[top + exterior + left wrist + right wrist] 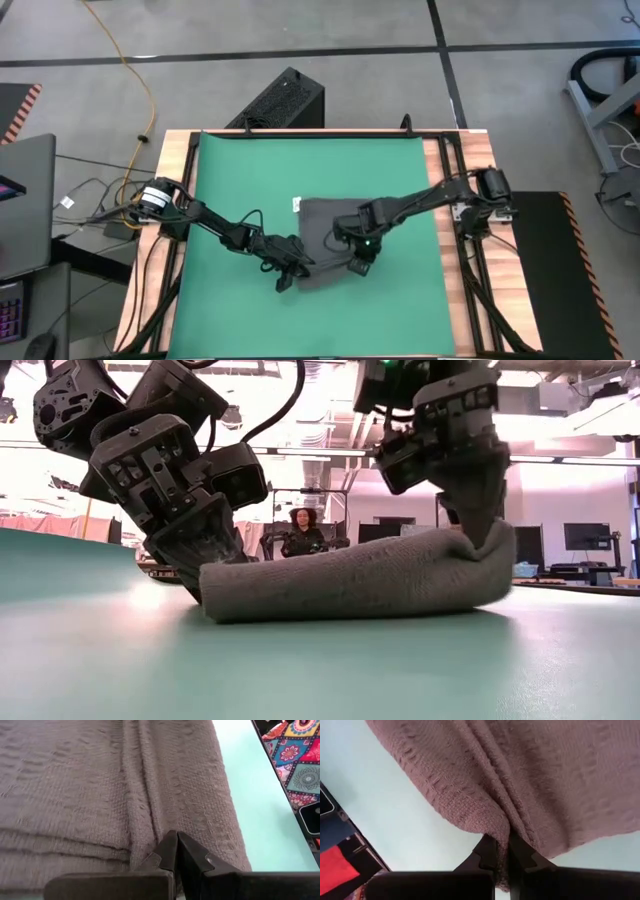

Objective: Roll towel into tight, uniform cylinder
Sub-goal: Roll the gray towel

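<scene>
The left gripper (287, 275) is down at the left near corner of the towel (325, 245). Its fingers (172, 852) are pressed tight together, and a fold of cloth seems to be nipped between the tips, though the cloth hides the very ends.

The towel lies in the middle of the green mat (230, 180), a bit toward the near side. Its near edge is rolled up into a fat grey tube (350, 575) that runs from one gripper to the other. The far part is flat on the mat. A small white tag (296, 204) sticks out at its far left corner.

The right gripper (358, 262) is at the right end of the roll. Its fingers (492, 855) are clamped on a pinch of the towel, and that end of the roll is lifted a little off the mat.

Far behind the table, a person (303, 530) sits in the room.
</scene>
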Controlling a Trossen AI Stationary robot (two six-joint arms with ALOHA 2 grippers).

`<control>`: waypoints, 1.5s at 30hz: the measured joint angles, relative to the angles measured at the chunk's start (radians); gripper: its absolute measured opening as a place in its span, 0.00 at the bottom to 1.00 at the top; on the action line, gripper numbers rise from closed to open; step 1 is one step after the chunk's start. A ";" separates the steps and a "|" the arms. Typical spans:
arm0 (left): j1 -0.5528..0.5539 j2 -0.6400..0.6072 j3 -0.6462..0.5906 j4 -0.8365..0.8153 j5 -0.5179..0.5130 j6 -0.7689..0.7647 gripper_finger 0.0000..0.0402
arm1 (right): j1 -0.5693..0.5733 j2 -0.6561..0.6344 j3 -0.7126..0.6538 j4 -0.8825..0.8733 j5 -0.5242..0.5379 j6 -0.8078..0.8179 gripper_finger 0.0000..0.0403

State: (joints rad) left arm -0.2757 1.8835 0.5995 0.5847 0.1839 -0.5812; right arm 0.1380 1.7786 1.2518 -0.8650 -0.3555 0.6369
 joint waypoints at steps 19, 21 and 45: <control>-0.001 0.000 0.000 0.007 -0.011 -0.019 0.00 | -0.216 0.007 0.000 -0.018 -0.148 -0.153 0.07; -0.001 0.000 0.000 0.008 -0.014 -0.026 0.00 | -0.231 0.010 -0.009 -0.031 -0.149 -0.160 0.07; -0.001 -0.050 -0.004 -0.012 0.013 -0.063 0.00 | -0.331 0.010 -0.229 0.118 -0.191 -0.183 0.07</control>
State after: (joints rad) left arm -0.2764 1.8333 0.5951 0.5722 0.1968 -0.6437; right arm -0.1925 1.7885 1.0226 -0.7466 -0.5468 0.4542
